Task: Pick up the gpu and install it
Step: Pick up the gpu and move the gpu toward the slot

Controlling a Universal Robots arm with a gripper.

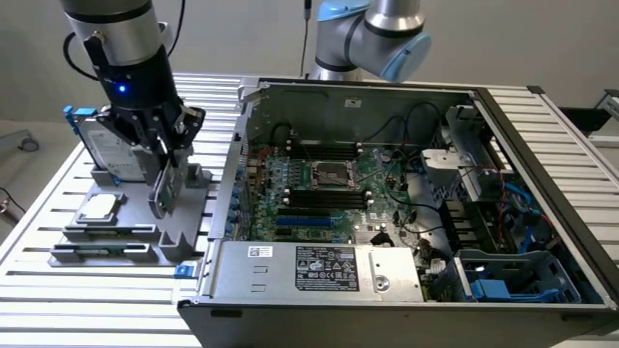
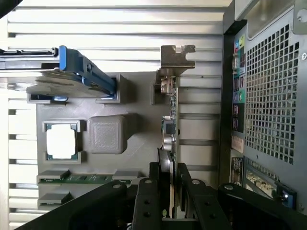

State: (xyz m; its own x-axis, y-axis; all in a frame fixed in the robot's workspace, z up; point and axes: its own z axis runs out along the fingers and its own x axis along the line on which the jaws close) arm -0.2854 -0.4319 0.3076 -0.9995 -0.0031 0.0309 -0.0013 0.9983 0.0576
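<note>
The gpu [image 1: 164,187] is a thin card with a green board, standing upright on edge over the grey holder tray [image 1: 126,239] at the exterior view's left. My gripper [image 1: 162,156] comes down from above and is shut on the card's upper part. In the wrist view the gpu [image 2: 169,120] appears edge-on, its silver bracket [image 2: 177,55] at the far end. My gripper [image 2: 171,189] has one black finger [image 2: 152,191] pressed on each face of the card. Whether the card's lower edge still touches the holder is unclear.
The holder tray [image 2: 139,143] also carries a silver hard drive with blue rails [image 1: 97,141] [image 2: 72,67], a square processor chip [image 1: 98,208] [image 2: 61,142] and a memory stick [image 1: 97,250] [image 2: 76,178]. The open computer case [image 1: 358,90], with its motherboard [image 1: 320,196], stands close beside the tray; its perforated rear wall [image 2: 268,96] is near the card.
</note>
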